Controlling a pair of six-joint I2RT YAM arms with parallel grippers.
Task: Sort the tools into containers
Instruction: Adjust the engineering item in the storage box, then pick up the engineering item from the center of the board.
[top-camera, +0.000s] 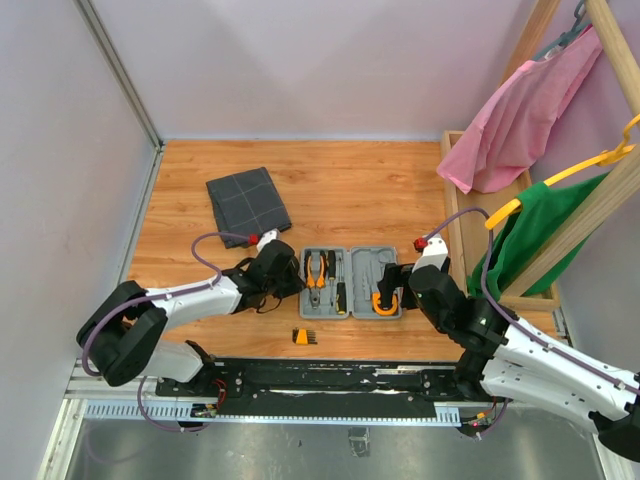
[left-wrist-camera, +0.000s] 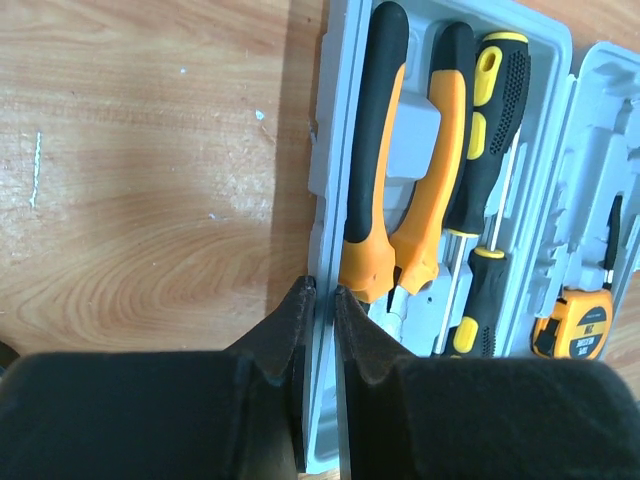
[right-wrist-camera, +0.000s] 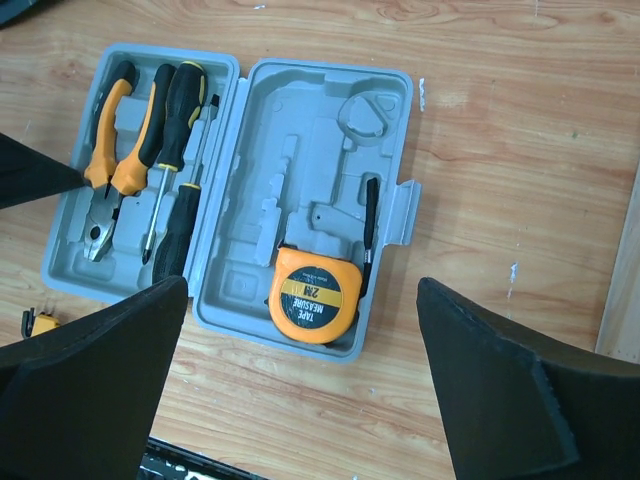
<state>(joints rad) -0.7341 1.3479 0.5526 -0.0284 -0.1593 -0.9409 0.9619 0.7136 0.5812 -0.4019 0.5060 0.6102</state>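
Observation:
The light-grey case (top-camera: 362, 262) lies open mid-table. Its left half holds the orange-and-black pliers (left-wrist-camera: 400, 180) and two black-and-yellow screwdrivers (left-wrist-camera: 495, 110) (left-wrist-camera: 480, 300). Its right half holds a round orange tape measure (right-wrist-camera: 313, 295). My left gripper (left-wrist-camera: 322, 295) is shut on the case's left rim (left-wrist-camera: 330, 150); it shows in the top view (top-camera: 297, 278). My right gripper (right-wrist-camera: 302, 290) is wide open and empty above the tape measure. The small orange bit holder (top-camera: 303, 337) lies on the table in front of the case. The dark grey pouch (top-camera: 248, 200) lies at the back left.
A wooden rack (top-camera: 585, 215) with a pink garment (top-camera: 520, 115) and a green one (top-camera: 555, 225) stands at the right, over a wooden crate (top-camera: 455, 200). Walls close the left and back. A metal rail (top-camera: 330, 385) runs along the near edge.

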